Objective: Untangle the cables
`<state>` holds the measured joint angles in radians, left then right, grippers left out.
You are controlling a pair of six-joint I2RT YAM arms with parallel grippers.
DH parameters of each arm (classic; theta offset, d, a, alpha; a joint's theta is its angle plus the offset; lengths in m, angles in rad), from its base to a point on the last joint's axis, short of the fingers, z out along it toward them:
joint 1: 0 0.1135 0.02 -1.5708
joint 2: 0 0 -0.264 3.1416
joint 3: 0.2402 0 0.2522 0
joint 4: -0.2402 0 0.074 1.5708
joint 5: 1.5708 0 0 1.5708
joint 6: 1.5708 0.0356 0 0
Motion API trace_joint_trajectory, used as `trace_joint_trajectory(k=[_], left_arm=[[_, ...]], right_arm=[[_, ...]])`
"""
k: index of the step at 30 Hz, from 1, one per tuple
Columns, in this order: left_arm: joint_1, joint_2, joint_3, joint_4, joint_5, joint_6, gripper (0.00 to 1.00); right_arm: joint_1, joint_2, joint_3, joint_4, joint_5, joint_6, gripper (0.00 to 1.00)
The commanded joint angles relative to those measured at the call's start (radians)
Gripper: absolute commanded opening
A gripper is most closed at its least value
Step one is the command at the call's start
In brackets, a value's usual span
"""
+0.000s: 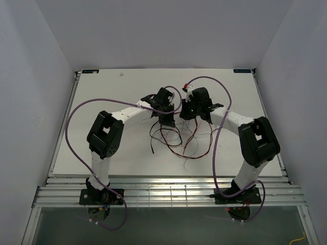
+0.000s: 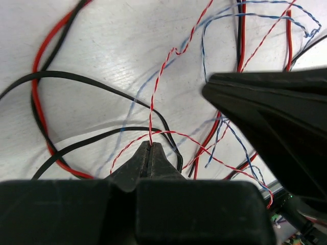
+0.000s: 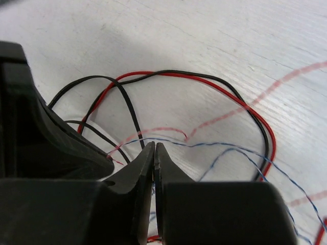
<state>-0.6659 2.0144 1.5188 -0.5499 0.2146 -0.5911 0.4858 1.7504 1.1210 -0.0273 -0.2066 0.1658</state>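
Note:
The cables point(image 1: 179, 139) lie tangled on the white table between my two arms. My left gripper point(image 1: 167, 122) is shut on the pale pink twisted cable point(image 2: 153, 97), which runs straight up from the closed jaw tips point(image 2: 149, 145). Two black cables point(image 2: 76, 76), the red cable point(image 2: 36, 71) and the pale blue-grey cable point(image 2: 204, 56) loop beneath. My right gripper point(image 1: 190, 113) is close beside the left one. Its tips point(image 3: 155, 145) are shut on the blue-grey cable point(image 3: 214, 145), above the red point(image 3: 245, 104) and black point(image 3: 127, 107) loops.
The white table point(image 1: 112, 92) is enclosed by pale walls at the back and both sides. Thick purple hoses point(image 1: 71, 122) arc from both arms. A black finger of my right gripper point(image 2: 265, 112) fills the right of the left wrist view.

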Motion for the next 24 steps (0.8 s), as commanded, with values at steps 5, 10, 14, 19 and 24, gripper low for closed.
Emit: trace_joint_trajectory(k=[5, 10, 14, 19, 24], left_arm=[[0.032, -0.146, 0.018, -0.044, -0.148, 0.002, 0.00], [0.132, -0.224, 0.021, -0.088, -0.240, 0.001, 0.00], [0.213, -0.304, 0.026, -0.107, -0.279, 0.007, 0.00], [0.322, -0.393, 0.081, -0.159, -0.391, 0.027, 0.00], [0.477, -0.479, 0.162, -0.200, -0.463, 0.033, 0.00]], right_arm=[[-0.004, -0.285, -0.058, 0.029, 0.303, -0.002, 0.08], [-0.045, -0.477, -0.040, -0.014, 0.479, -0.045, 0.08], [-0.140, -0.575, 0.002, -0.016, 0.535, -0.071, 0.08], [-0.252, -0.637, 0.059, -0.032, 0.529, -0.103, 0.08], [-0.345, -0.660, 0.111, -0.057, 0.547, -0.126, 0.08]])
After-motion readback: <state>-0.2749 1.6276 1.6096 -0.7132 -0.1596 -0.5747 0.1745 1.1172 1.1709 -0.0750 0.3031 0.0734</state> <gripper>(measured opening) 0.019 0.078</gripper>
